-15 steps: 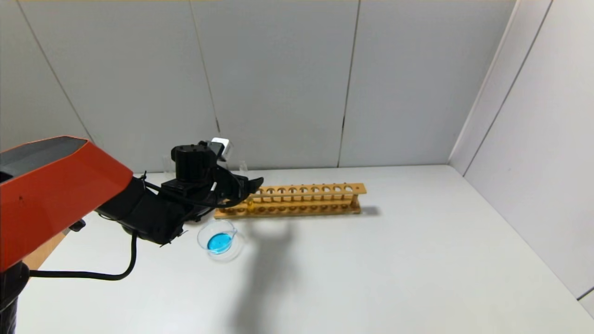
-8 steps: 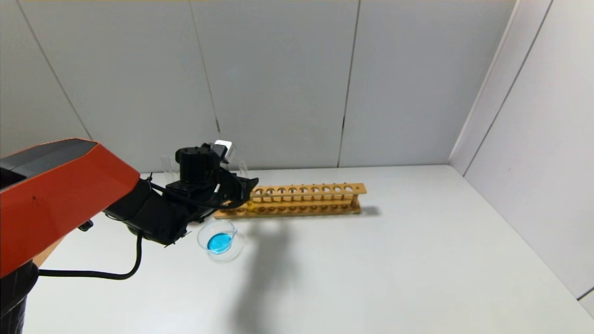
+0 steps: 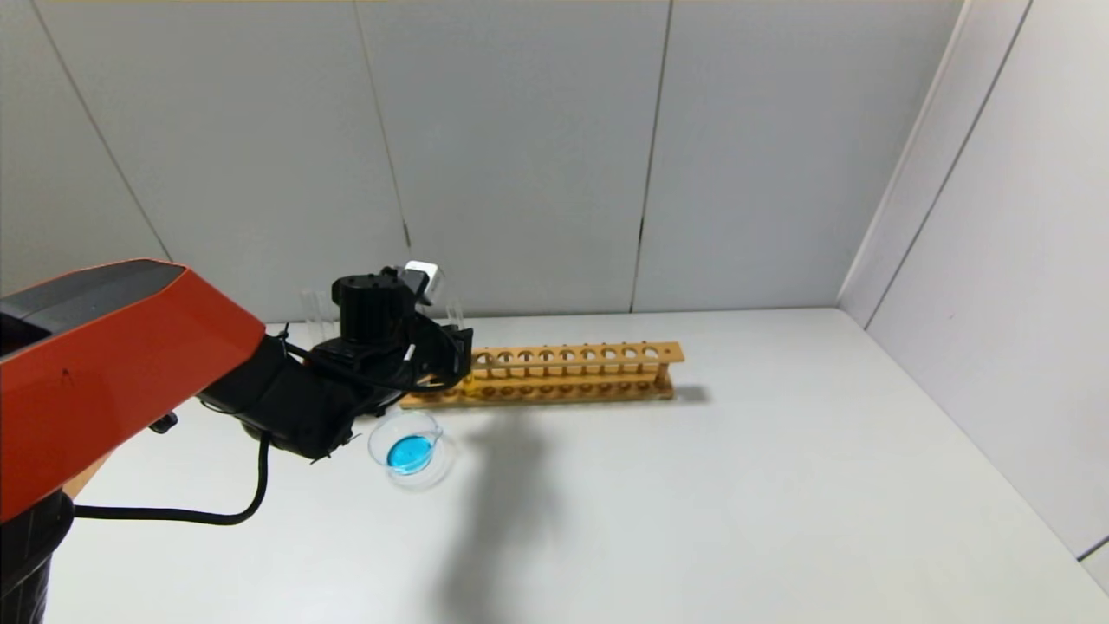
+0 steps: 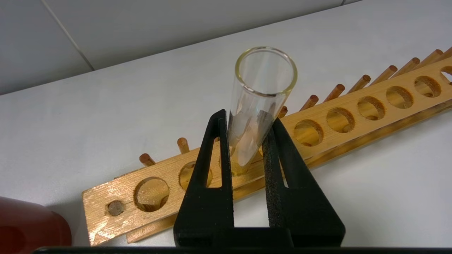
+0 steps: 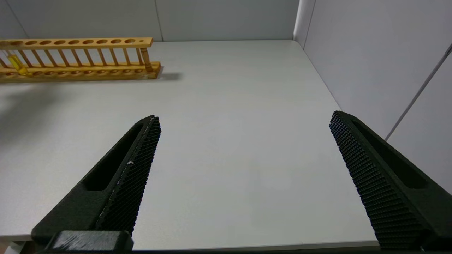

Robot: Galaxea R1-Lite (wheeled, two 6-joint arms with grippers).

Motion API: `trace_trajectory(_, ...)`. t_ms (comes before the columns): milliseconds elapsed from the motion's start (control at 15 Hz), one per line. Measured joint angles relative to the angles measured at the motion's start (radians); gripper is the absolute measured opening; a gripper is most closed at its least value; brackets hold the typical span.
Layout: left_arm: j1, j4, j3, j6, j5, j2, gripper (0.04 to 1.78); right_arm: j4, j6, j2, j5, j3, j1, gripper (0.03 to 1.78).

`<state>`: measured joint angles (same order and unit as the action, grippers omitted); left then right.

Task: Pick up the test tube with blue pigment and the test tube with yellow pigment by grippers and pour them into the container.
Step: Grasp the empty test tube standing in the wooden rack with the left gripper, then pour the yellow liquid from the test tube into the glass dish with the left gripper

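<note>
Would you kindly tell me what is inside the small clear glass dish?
The small clear glass dish holds a pool of bright blue liquid at its centre; nothing covers it.

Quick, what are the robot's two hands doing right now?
Left gripper: shut on the test tube with yellow pigment, which stands in the wooden rack.
Right gripper: open, holding nothing.

A white table point(image 3: 693, 485) carries a long wooden test tube rack point(image 3: 572, 374). A small glass container point(image 3: 411, 448) with blue liquid stands just before the rack's left end.
</note>
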<state>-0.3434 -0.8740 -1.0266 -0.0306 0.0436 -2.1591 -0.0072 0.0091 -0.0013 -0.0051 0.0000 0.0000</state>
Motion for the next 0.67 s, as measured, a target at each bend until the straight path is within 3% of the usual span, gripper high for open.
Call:
trace_trajectory(333,0.002,0.024,-0.031,0.009,-0.026,0.023,0.30,0.000,0.000,0.000,0.000,0.000,0.000,1.75)
trace_trajectory(667,0.015,0.234,-0.185,0.050,-0.059,0.130,0.30,0.000,0.000,0.000,0.000,0.000,0.000,1.75)
